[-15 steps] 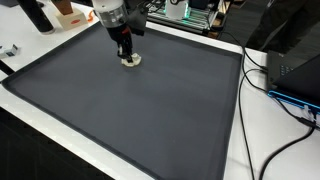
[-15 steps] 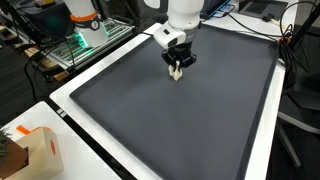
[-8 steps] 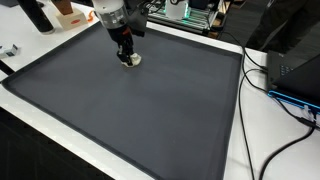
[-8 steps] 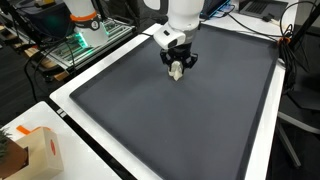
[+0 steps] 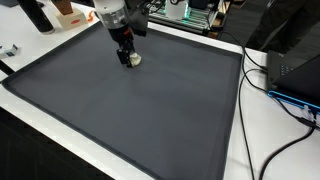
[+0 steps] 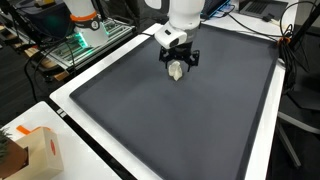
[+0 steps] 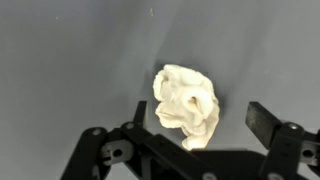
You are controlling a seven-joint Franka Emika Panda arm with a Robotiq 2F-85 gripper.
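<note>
**Item.** A white crumpled wad [image 7: 187, 106] is lying on the dark mat [image 5: 150, 110]. In both exterior views it is sitting in the upper part of the frame, left of centre in one [image 5: 134, 58] and near the middle in another [image 6: 177, 71]. In the wrist view it is filling the centre. It appears to be soft paper or cloth, but the material cannot be told.

**Pincer.** The pincer [image 7: 198, 118] is standing fully spread, straddling the wad and gripping nothing. In the wrist view the wad is sitting closer to the finger at the frame's left, with a clear gap on the right. Whether that left finger is touching the wad cannot be told. In an exterior view the pincer [image 6: 178, 62] is pointing straight down, with its tips at about the height of the wad.

**Judgement on the step.** The work in hand is concerning this wad between open fingers.
- For a clean result, the pincer should be centred so that both fingers meet the wad together. As it stands, one finger would be pushing the wad sideways first.
- The wad looks soft, so a slow, vertical motion is advisable.
- The tips should be kept just clear of the mat to avoid dragging it.

**Surroundings.** The mat is covering most of the white worktop [image 5: 236, 125]. Cables [image 5: 290, 100] are lying at the right edge, and a box [image 6: 40, 150] is sitting at the lower left. Both are well apart from the wad.
</note>
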